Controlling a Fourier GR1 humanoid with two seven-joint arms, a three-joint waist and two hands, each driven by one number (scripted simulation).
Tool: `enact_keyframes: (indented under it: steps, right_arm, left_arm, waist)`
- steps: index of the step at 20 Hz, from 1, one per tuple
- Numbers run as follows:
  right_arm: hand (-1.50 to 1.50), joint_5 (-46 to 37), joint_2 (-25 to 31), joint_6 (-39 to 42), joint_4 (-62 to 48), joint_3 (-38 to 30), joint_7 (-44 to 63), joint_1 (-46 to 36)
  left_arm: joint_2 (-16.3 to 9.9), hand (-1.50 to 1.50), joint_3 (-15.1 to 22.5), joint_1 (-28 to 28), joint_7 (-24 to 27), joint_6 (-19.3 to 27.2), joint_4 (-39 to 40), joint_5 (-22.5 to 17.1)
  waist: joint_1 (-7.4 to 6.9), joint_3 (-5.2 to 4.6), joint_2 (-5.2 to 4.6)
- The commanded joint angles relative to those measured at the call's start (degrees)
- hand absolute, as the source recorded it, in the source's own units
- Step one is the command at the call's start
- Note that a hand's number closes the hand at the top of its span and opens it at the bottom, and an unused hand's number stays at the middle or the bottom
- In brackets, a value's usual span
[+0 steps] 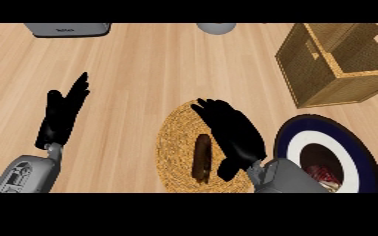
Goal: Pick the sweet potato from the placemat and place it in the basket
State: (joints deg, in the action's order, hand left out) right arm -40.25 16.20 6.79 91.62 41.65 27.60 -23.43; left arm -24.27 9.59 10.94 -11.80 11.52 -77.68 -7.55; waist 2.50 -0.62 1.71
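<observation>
A dark sweet potato (201,158) lies on a round woven placemat (174,150). The right hand (235,132) hovers over the mat, fingers straight, just right of the potato. The left hand (62,112) rests open at left. A wicker basket (317,75) stands upper right; a plate (289,140) lies lower right.

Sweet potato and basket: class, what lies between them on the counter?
In the head view, the right hand over the placemat, then bare counter between sweet potato and basket.
</observation>
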Motion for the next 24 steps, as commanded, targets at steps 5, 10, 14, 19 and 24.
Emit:
enact_keyframes:
  steps: [5, 10, 14, 19, 24]
  right_arm:
    - [-1.5, 9.5, -9.3, 26.7, 16.2, 1.3, 30.9, -3.8]
    - [-1.5, 13.0, -13.2, 33.1, 24.4, -1.7, 43.6, -3.8]
    - [-1.5, 10.2, -14.1, 30.9, 23.9, -2.6, 43.3, -4.0]
    - [-1.5, 2.4, -13.5, 28.7, 24.3, 2.2, 41.7, -1.9]
    - [-1.5, -1.3, -11.7, 26.6, 22.0, 1.7, 34.8, 3.5]
  left_arm:
    - [1.8, 0.0, 0.9, 0.6, 0.9, 0.6, 0.4, 1.4]
    - [1.0, 0.0, -1.3, 3.6, 1.2, -2.5, 3.1, 0.7]
    - [2.4, 0.0, -0.6, -0.7, 2.4, -1.7, -0.8, 1.6]
    - [4.5, 0.0, -0.2, 2.2, 2.4, -0.5, 2.8, 3.7]
    - [3.8, 0.0, -2.1, 5.6, -0.4, -1.5, 3.1, 4.1]
  waist:
    - [-1.15, 0.39, -1.08]
    - [-1.55, 0.53, -1.48]
    - [-2.47, 0.58, -1.48]
    - [-2.06, 0.58, -1.54]
    - [-2.06, 0.62, -1.69]
